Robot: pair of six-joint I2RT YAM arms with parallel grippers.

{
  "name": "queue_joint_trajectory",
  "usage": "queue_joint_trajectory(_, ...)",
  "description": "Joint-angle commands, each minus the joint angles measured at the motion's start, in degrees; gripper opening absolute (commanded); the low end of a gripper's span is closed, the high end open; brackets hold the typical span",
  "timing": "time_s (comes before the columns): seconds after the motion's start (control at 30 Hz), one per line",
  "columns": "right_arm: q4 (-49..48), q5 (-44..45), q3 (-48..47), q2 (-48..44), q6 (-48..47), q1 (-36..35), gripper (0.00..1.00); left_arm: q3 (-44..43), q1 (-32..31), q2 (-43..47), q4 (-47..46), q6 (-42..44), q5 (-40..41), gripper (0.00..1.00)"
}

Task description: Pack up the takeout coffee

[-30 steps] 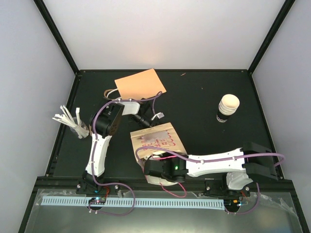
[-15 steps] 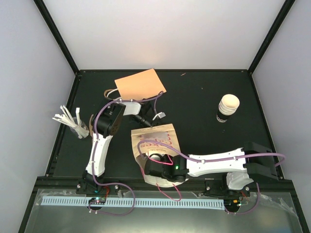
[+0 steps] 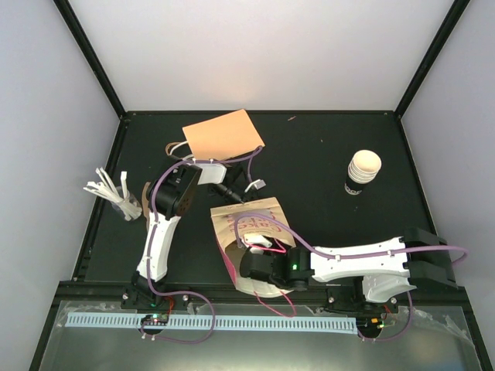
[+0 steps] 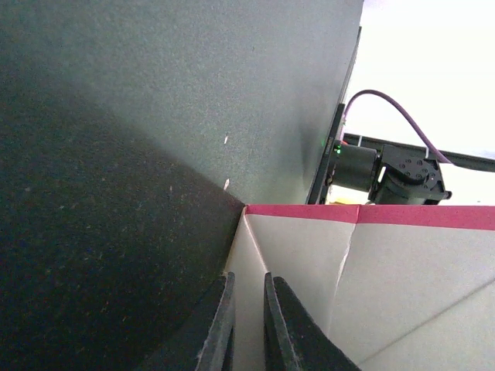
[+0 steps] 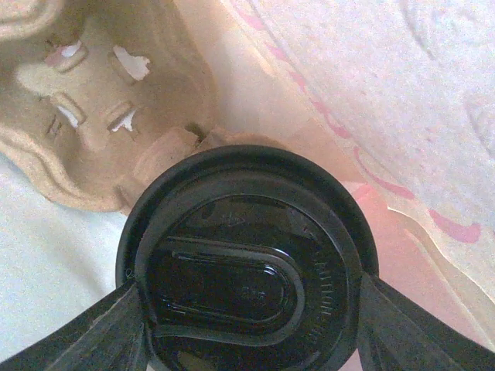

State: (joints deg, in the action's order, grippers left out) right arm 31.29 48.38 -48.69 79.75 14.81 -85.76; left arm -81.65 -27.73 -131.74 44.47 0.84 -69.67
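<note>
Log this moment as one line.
left claw: pinching paper bag rim | right claw: gripping black-lidded cup inside bag, beside pulp carrier | stack of paper cups: on table, outside bag

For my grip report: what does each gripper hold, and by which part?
Right gripper holds the black-lidded cup by opposite sides near the lid; left gripper pinches the paper bag wall below its rim.

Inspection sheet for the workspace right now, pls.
Surface: black table, matte.
Job's things: black-lidded cup inside the paper bag, next to a pulp carrier; stack of paper cups stands far right.
Clutter: flat orange bag at the back; white sticks at the left edge.
Grippers: left gripper fingers pinch the bag's wall; right gripper fingers clamp the lidded cup.
Cables: purple cables along both arms.
Surroundings: white walls, black frame.
</note>
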Motion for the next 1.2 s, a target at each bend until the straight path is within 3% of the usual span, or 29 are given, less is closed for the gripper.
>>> queue_joint_trajectory(0.0,-1.03,-3.27,1.31,0.34,6.83,1.79,0.46,-0.23,-1.79,-1.52,0.4,1.75,-2.49,0.14)
queue_joint_trajectory(0.63,-1.21,-6.37,2.49,3.37,18.48,2.58,0.46,-0.22,-2.39,-1.9,0.61,2.41,-3.02,0.14)
queue_joint_trajectory(1.17,-2.59,-15.11,4.61,4.51,19.14,6.0,0.43,-0.23,-2.89,-2.12,0.88,2.5,-3.1,0.14)
